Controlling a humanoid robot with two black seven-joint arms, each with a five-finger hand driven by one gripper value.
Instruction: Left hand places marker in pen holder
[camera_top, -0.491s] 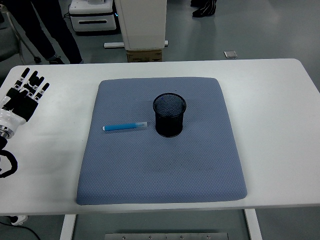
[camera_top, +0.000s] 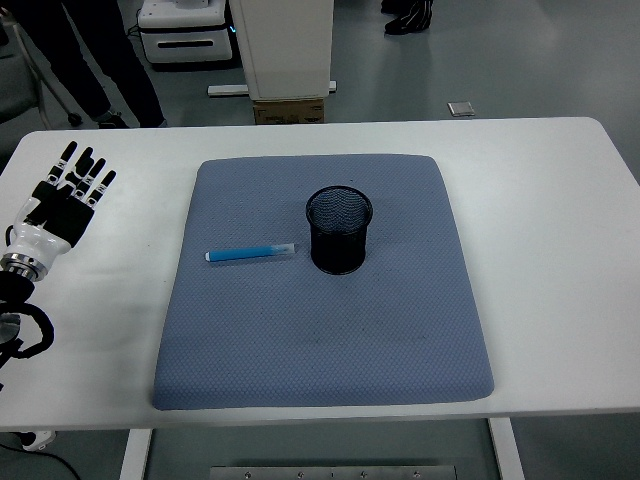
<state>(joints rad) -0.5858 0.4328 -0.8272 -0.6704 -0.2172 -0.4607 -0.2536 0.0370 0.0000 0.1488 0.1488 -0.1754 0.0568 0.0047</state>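
A: Where is the left hand (camera_top: 65, 200)?

B: At the left edge of the frame, a little above the middle, over bare white table (camera_top: 560, 250). Its fingers (camera_top: 88, 172) are stretched out straight and slightly fanned, pointing toward the upper right, and they hold nothing.

A: And the marker (camera_top: 250, 253)?

B: It lies flat on the blue-grey mat (camera_top: 320, 330), left of centre, running almost level across the picture. The body is blue, with a clear or whitish cap at its right end (the left end shows a small pale tip as well). The hand is well apart from it, off the mat entirely.

A: The pen holder (camera_top: 339, 231)?

B: A black mesh cup standing upright near the middle of the frame, on the same mat. The marker's right end stops just beside its left wall; I cannot tell whether they touch. Nothing shows inside the cup, though its depth is dark.

A: Anything of the right arm?

B: It does not appear.

A: What lies past the table?

B: At the top left, a person's dark trouser legs (camera_top: 100, 60); beside them a white machine base (camera_top: 185, 30), then a white pillar (camera_top: 282, 45) with a cardboard box (camera_top: 289, 110) at its foot.
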